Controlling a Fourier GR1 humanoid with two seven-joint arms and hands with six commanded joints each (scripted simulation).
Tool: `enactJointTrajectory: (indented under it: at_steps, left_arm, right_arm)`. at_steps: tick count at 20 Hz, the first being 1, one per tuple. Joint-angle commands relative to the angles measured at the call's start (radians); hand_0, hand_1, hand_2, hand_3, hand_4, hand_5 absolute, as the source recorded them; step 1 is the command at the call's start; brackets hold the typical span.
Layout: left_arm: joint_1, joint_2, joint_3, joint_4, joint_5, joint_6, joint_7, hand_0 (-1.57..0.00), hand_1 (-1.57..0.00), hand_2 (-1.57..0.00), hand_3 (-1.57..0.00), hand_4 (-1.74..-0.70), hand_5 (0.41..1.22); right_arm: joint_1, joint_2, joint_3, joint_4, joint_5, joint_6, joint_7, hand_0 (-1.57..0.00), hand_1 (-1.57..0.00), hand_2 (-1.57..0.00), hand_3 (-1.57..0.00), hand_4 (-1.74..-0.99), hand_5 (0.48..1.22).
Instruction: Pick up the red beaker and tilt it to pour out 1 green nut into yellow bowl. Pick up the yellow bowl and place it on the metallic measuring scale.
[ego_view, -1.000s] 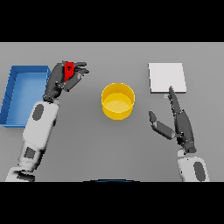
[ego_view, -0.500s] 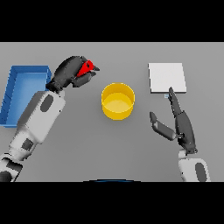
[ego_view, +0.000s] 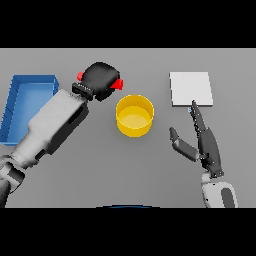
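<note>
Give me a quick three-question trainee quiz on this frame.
1. True or false: the left hand is shut on the red beaker.
2. Which lies nearest the right hand: A) blue tray B) metallic scale C) red beaker?
3. Fill in: the yellow bowl sits on the ____.

Key: 1 true. 2 B. 3 table, between beaker and scale.
</note>
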Motion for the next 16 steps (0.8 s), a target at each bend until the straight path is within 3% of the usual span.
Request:
enactJointTrajectory:
  at_steps: [1, 5, 9, 16]
  left_arm:
    - [-0.021, 0.001, -0.025, 0.015, -0.024, -0.017, -0.021, -1.57, -1.57, -1.57, -1.38, -1.71, 1.211]
    - [-0.101, -0.005, -0.117, 0.073, -0.117, -0.080, -0.078, -1.57, -1.57, -1.57, -1.29, -1.72, 1.217]
    - [-0.163, -0.019, -0.198, 0.114, -0.196, -0.096, -0.153, -1.57, -1.57, -1.57, -1.46, -1.73, 1.219]
    - [-0.251, -0.008, -0.345, 0.149, -0.349, -0.092, -0.239, -1.57, -1.57, -1.57, -1.55, -1.74, 1.221]
  right_arm:
    - [-0.003, -0.003, -0.011, 0.007, -0.014, 0.003, 0.001, 0.00, 0.00, 0.00, 0.00, -1.195, 0.671]
    - [-0.002, 0.013, -0.018, 0.023, -0.042, 0.010, -0.002, 0.00, 0.00, 0.00, 0.00, -1.206, 0.639]
    - [-0.003, 0.010, -0.017, 0.017, -0.019, -0.008, -0.028, 0.00, 0.00, 0.00, 0.00, -1.221, 0.610]
    - [-0.015, 0.029, -0.008, 0.033, 0.015, -0.042, -0.025, 0.00, 0.00, 0.00, 0.00, -1.160, 0.569]
